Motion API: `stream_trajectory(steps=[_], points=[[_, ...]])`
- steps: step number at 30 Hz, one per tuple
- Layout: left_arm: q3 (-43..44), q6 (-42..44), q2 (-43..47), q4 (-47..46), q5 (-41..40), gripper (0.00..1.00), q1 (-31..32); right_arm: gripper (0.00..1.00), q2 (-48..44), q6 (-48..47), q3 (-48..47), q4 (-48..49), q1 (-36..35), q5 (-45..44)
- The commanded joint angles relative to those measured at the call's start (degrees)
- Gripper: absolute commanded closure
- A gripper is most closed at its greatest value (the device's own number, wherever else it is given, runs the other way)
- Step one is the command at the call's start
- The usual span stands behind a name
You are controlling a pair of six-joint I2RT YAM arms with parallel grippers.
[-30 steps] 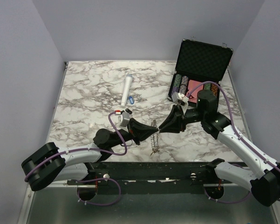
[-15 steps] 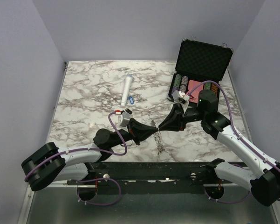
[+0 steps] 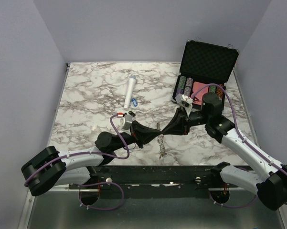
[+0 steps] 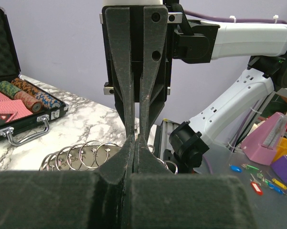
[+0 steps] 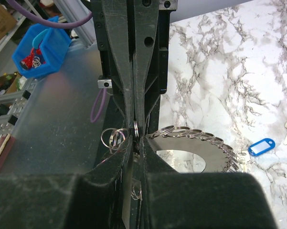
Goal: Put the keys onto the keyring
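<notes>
Over the counter (image 3: 86,100), from above, left claw (image 3: 155,135) and right claw (image 3: 166,132) meet tip to tip, the keyring (image 3: 161,143) hanging edge-on between them. Left wrist: left claw clenched, seemingly on its rim, to steady it. Right wrist: right claw nearly closed at a split ring (image 5: 135,128); grip unclear. Blue-tagged key (image 5: 261,146) lies apart.

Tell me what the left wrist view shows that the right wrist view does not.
Only the left wrist view: the open poker case with chips, and the right arm. Only the right wrist view: the blue key tag lying on the table, and a blue bin. Both: the left gripper and right gripper meeting tip to tip at the keyring with its small rings.
</notes>
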State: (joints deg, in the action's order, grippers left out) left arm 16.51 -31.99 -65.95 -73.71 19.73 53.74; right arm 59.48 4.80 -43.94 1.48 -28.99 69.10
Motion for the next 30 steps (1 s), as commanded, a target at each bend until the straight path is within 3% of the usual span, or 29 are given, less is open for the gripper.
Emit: stream_trajectory(steps=[1,5,10,13,19,24,28,30], points=[[2.38,-0.53,-0.14,-13.30,-0.57,1.00,-0.03,0.87,0.28,1.35,0.70,2.74,-0.63,0.24],[2.30,-0.71,-0.32,-13.48,-0.48,1.00,-0.03,0.99,0.37,0.92,0.61,2.04,-0.63,0.68],[2.21,-0.44,-0.14,-11.11,0.40,1.00,-0.12,1.00,0.63,-2.32,-1.49,-1.20,-0.63,2.18],[1.60,0.26,1.26,-6.81,0.40,1.00,-0.12,1.00,0.90,-8.03,-3.95,-8.66,-0.63,0.43],[1.42,2.54,5.74,5.41,1.80,0.88,-0.21,1.00,0.90,-14.90,-5.89,-17.56,-0.63,-3.44],[1.68,3.68,8.20,10.95,3.39,0.70,-0.91,1.00,1.25,-18.06,-7.38,-21.42,-0.63,-5.46],[2.21,5.00,10.75,16.65,4.61,0.65,-2.31,1.00,1.60,-22.80,-8.61,-26.07,-0.63,-7.57],[3.87,7.54,13.12,24.45,5.84,0.62,-3.46,1.00,1.77,-27.36,-10.45,-30.46,-0.63,-9.76]])
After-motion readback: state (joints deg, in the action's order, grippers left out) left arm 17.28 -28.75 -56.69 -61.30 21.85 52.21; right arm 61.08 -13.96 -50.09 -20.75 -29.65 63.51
